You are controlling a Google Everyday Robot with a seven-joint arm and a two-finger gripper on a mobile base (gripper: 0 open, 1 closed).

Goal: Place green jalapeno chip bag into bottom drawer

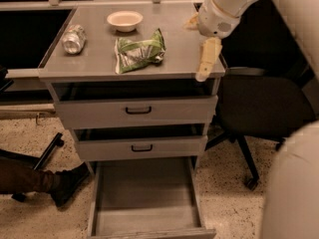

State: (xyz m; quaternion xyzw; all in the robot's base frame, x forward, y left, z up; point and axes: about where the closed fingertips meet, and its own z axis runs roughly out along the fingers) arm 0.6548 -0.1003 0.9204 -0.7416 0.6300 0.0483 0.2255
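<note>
The gripper [196, 49] hangs over the right edge of the cabinet top [94, 66], on a white arm [227, 6] that comes in from the far right; its two cream fingers [208, 59] stand apart, one pointing down past the near right corner and the other showing only as a small tip farther back, and nothing is held between them; the green jalapeno chip bag [138, 53] lies crumpled near the middle of the top, well left of the gripper and apart from it; a crushed silver can [74, 39] lies to the bag's left, and a cream bowl [124, 20] sits just beyond it; below, the two shallower drawers [137, 111] are pulled out slightly; the bottom drawer [144, 198] is pulled far out toward the near side, its grey inside bare; a black office chair [264, 103] stands to the right of the cabinet; a dark shoe [67, 182] rests on the speckled floor at the left.
</note>
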